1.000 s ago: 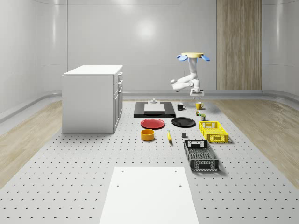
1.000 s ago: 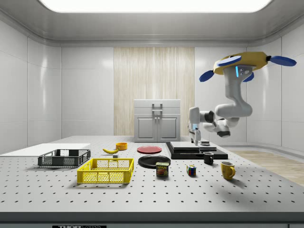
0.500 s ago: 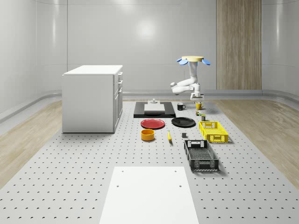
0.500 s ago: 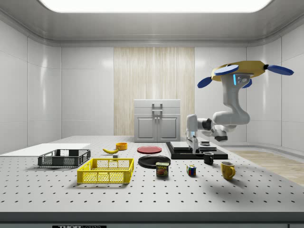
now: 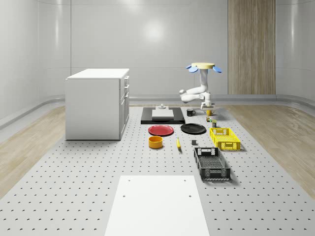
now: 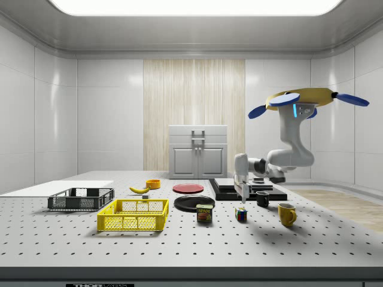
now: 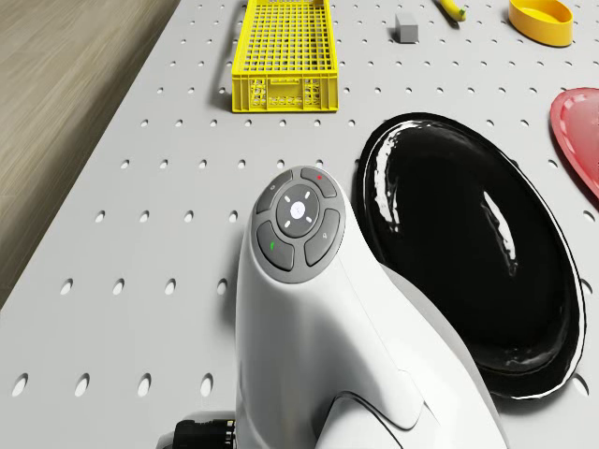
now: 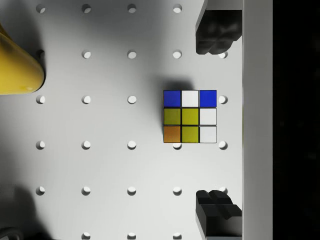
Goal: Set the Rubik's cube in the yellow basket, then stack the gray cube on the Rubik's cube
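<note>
Rubik's cube (image 8: 190,116): on the table (image 8: 110,165), directly below the gripper (image 8: 218,117), between the two fingertips (image 8: 216,37), untouched.
Change: drone (image 6: 302,98) hovers lower than a second ago; gripper dropped from beside the black slab (image 6: 230,190) to just above the cube.
Gripper: fingers wide apart, holding nothing.
Yellow basket (image 6: 134,214): well apart, at the cube's 9 o'clock in the side view.

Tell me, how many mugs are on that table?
2: a yellow mug near the side view's right, and a black mug just behind it, beside the black tray. Others may be hidden.
</note>
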